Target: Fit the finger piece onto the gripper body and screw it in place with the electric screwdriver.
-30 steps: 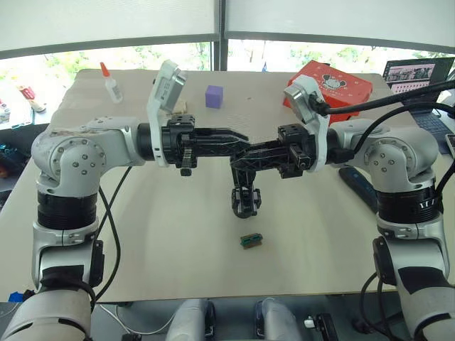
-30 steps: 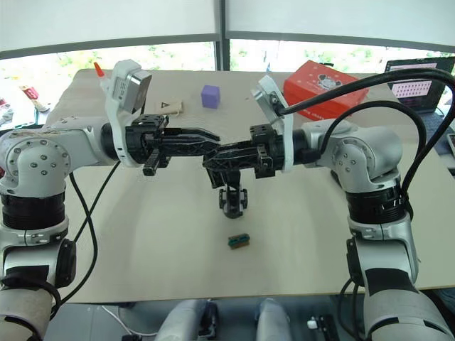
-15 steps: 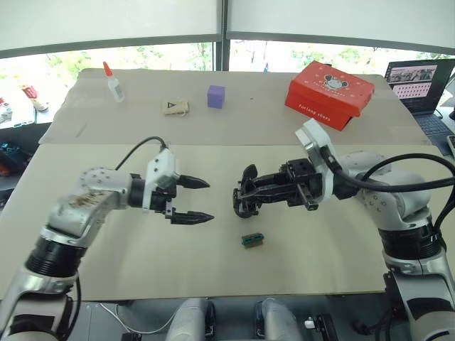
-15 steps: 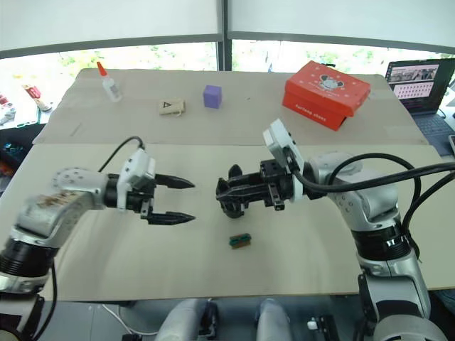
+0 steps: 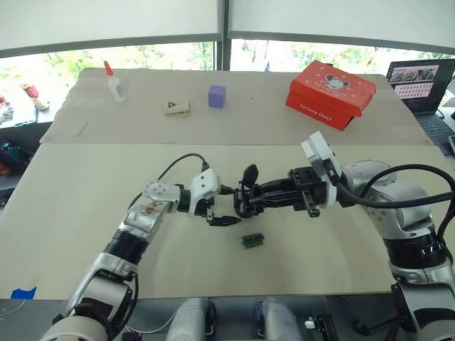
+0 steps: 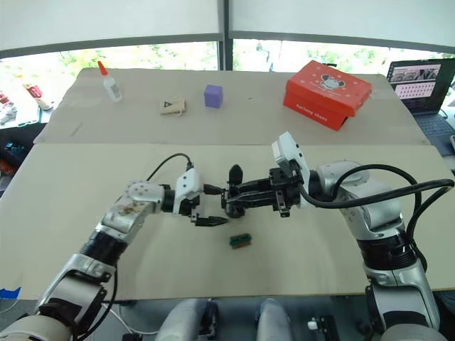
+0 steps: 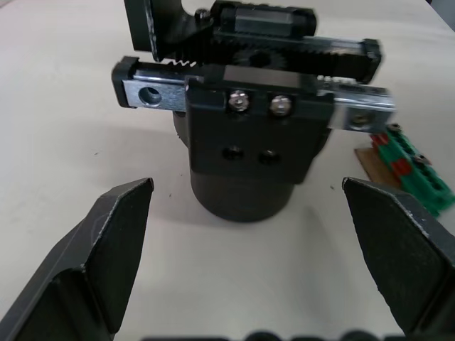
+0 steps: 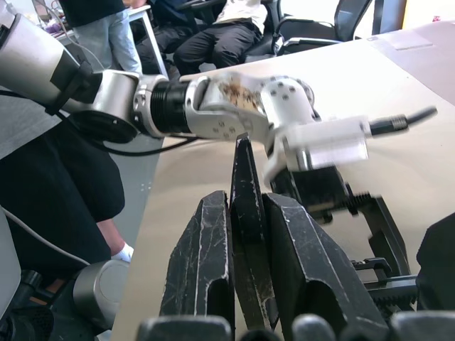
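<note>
The gripper body (image 7: 242, 153) stands on the tan table on its round dark base, with a pointed black finger sticking up (image 5: 249, 175). My left gripper (image 5: 226, 206) is open, level with the body, its fingers (image 7: 99, 263) spread to either side without touching it. From the other side my right gripper (image 5: 264, 200) reaches the body and is shut on the finger piece (image 8: 242, 170), a thin black blade poking out past its fingertips. The electric screwdriver is out of view.
A green-and-brown block (image 5: 252, 240) lies just in front of the body. At the back of the table are a red box (image 5: 330, 84), a purple cube (image 5: 217, 96), a tan tag (image 5: 175, 106) and a glue bottle (image 5: 111, 80). A laptop (image 5: 419, 74) sits far right. People sit beyond the table (image 8: 213, 28).
Both arms came down, the left to table level, the right only a little. The left gripper opened wide and slid right up to the gripper body. The right gripper stayed shut.
</note>
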Controlling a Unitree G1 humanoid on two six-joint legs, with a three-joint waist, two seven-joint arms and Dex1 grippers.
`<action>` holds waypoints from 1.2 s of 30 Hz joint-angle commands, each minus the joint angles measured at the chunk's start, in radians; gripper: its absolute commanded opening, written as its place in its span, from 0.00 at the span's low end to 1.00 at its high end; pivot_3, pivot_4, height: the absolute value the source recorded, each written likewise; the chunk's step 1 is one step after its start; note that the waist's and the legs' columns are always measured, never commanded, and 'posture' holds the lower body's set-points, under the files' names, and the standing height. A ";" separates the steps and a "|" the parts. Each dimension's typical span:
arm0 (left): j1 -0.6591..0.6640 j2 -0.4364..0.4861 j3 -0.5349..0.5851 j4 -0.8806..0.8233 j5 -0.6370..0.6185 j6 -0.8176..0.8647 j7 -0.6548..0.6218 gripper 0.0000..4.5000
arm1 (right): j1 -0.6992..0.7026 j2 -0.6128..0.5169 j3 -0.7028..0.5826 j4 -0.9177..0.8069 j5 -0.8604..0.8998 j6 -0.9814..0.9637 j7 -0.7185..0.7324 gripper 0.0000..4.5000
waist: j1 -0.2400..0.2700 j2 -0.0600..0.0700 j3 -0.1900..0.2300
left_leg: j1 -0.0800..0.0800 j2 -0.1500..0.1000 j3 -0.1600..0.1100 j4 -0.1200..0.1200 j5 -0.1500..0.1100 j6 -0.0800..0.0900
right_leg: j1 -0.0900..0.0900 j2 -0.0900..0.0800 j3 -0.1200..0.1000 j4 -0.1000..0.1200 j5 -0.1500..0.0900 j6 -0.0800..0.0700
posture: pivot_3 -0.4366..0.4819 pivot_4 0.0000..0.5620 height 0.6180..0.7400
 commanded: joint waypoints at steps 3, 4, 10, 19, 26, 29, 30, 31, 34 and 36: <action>-0.018 -0.063 -0.002 0.057 0.052 -0.090 0.035 1.00 | 0.022 -0.014 -0.045 -0.043 0.023 -0.012 -0.017 0.07 | 0.000 0.000 0.000 | 0.000 0.000 0.000 0.000 0.000 0.000 | 0.000 0.000 0.000 0.000 0.000 0.000 | 0.48 0.27 1.00; -0.019 -0.071 0.001 0.064 0.054 -0.094 0.036 1.00 | 0.026 -0.014 -0.044 -0.046 0.022 -0.013 -0.018 0.07 | 0.000 0.000 0.000 | 0.000 0.000 0.000 0.000 0.000 0.000 | 0.000 0.000 0.000 0.000 0.000 0.000 | 0.48 0.27 1.00; -0.035 -0.104 0.020 0.100 0.057 -0.124 0.051 1.00 | 0.046 -0.018 -0.045 -0.057 0.018 -0.016 -0.024 0.07 | 0.002 0.000 0.000 | 0.000 0.000 -0.001 0.001 0.000 0.000 | 0.000 -0.001 0.000 0.000 0.000 0.000 | 0.48 0.27 1.00; -0.034 -0.108 0.017 0.146 0.086 -0.180 0.036 0.52 | 0.094 0.046 -0.036 -0.041 -0.049 -0.187 -0.041 0.07 | -0.001 0.000 0.000 | 0.000 0.000 -0.001 0.001 0.000 0.001 | 0.000 -0.001 -0.001 0.000 0.000 0.000 | 0.48 0.27 1.00; -0.038 -0.111 0.017 0.171 0.095 -0.198 0.040 0.52 | 0.086 0.132 -0.003 0.084 -0.140 -0.383 -0.026 0.07 | -0.001 -0.001 0.000 | 0.001 0.000 -0.001 0.001 0.000 0.001 | 0.001 -0.001 -0.001 0.000 0.000 0.000 | 0.48 0.27 1.00; -0.039 -0.109 0.019 0.172 0.096 -0.200 0.040 0.52 | 0.071 0.144 0.021 0.131 -0.166 -0.414 -0.005 0.07 | -0.001 -0.001 0.000 | 0.001 0.000 -0.001 0.001 0.000 0.001 | 0.001 -0.001 -0.001 0.001 0.000 0.000 | 0.48 0.27 1.00; -0.037 -0.108 0.019 0.169 0.096 -0.201 0.040 0.52 | 0.069 0.145 0.030 0.144 -0.174 -0.417 0.003 0.07 | -0.001 -0.001 0.000 | 0.001 0.000 -0.001 0.001 0.000 0.001 | 0.001 -0.001 -0.001 0.001 0.000 0.000 | 0.48 0.27 1.00; -0.036 -0.107 0.020 0.166 0.096 -0.201 0.040 0.52 | 0.066 0.145 0.036 0.157 -0.179 -0.414 0.011 0.07 | -0.001 -0.001 0.000 | 0.001 0.000 -0.001 0.001 0.000 0.001 | 0.001 -0.001 -0.001 0.000 0.000 0.000 | 0.48 0.27 1.00; -0.030 -0.104 0.021 0.154 0.094 -0.196 0.040 0.52 | 0.060 0.135 0.054 0.194 -0.196 -0.408 0.030 0.07 | -0.002 -0.001 -0.001 | 0.001 0.000 -0.001 0.001 0.000 0.001 | 0.002 -0.001 -0.001 0.001 0.000 0.000 | 0.48 0.27 1.00; -0.025 -0.102 0.022 0.146 0.093 -0.194 0.041 0.52 | 0.057 0.133 0.061 0.217 -0.205 -0.414 0.046 0.07 | -0.002 -0.001 -0.001 | 0.002 0.000 -0.001 0.001 0.000 0.001 | 0.002 -0.001 -0.001 0.000 0.000 0.000 | 0.48 0.27 1.00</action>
